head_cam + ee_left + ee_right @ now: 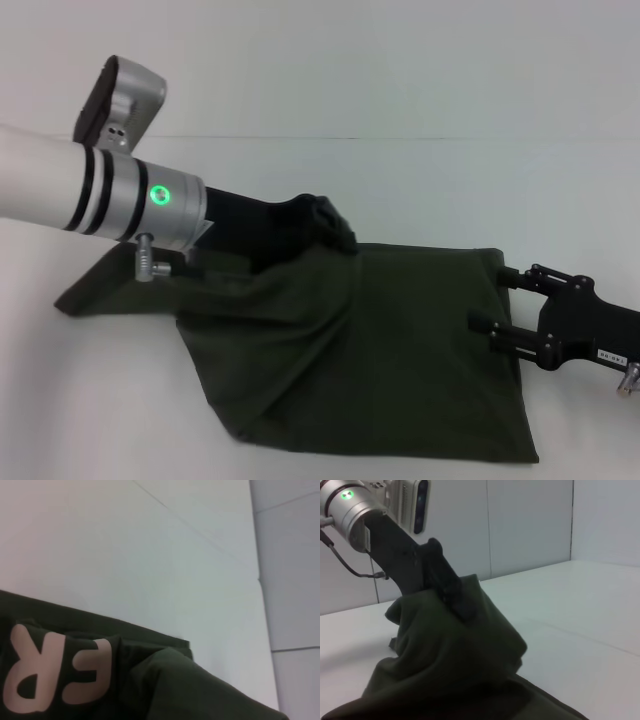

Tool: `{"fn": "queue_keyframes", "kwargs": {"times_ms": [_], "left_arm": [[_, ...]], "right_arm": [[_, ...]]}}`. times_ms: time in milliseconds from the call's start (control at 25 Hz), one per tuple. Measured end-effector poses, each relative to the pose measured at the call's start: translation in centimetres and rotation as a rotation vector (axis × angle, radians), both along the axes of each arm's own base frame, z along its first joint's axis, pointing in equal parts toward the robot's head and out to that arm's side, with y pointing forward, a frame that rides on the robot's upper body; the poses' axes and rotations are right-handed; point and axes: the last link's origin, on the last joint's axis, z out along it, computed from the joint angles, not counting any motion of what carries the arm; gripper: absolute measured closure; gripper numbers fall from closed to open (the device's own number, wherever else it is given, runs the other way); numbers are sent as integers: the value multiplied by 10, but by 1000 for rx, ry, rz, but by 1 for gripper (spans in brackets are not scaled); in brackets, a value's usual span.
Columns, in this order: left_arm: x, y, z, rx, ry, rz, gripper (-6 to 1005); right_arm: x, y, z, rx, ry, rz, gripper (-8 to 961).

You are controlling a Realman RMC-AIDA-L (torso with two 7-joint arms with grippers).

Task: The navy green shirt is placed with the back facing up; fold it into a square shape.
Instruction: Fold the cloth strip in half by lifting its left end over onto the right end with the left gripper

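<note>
The navy green shirt [400, 350] lies on the white table, plain side up and partly folded. My left gripper [335, 232] reaches across from the left and is shut on a lifted flap of the cloth, held above the shirt's middle. In the right wrist view that left gripper [457, 600] shows with the shirt [445, 660] draped down from it. The left wrist view shows the shirt [200, 690] with cream lettering [55, 670] on the turned-up side. My right gripper [490, 298] rests open at the shirt's right edge.
The white table [400, 180] spreads out behind and to both sides of the shirt. A sleeve [100, 285] pokes out at the left under my left arm. A pale wall [530, 525] stands beyond the table.
</note>
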Motion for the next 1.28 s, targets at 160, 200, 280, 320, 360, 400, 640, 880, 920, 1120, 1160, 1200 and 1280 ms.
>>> {"fn": "queue_keyframes", "kwargs": {"times_ms": [160,200,280,320,360,400,640,880,920,1120,1160,1200,1280], "left_arm": [[10,-2,-7,-22,-38,-22,775],[13,-2,-8,-28,-47,-29,776],[19,-3,-11,-37,-62,-42,776],[19,-3,-12,-38,-64,-43,776],[20,-4,-14,-41,-66,-43,776],[20,-4,-17,-42,-66,-40,775],[25,-5,-37,-55,-63,-46,769],[21,0,-49,-10,-16,-29,758],[20,2,-50,1,-12,-24,756],[18,4,-57,17,13,-14,747],[18,4,-58,17,12,-13,745],[19,4,-58,19,7,-11,743],[21,5,-58,25,-8,-12,739]], "right_arm": [[1,-1,0,0,2,-2,189],[1,-1,-1,-1,3,-4,189],[1,-2,-2,-5,7,-6,189],[1,-2,-2,-6,8,-6,188],[1,-3,-3,-7,9,-7,188],[1,-3,-3,-7,10,-8,188],[4,-6,-2,-8,10,-18,188],[10,-10,1,8,15,-41,189],[11,-11,2,11,18,-45,189],[14,-14,5,23,31,-54,188],[14,-15,6,25,34,-55,188],[15,-15,6,26,35,-56,188],[15,-15,7,28,36,-56,188]]}}
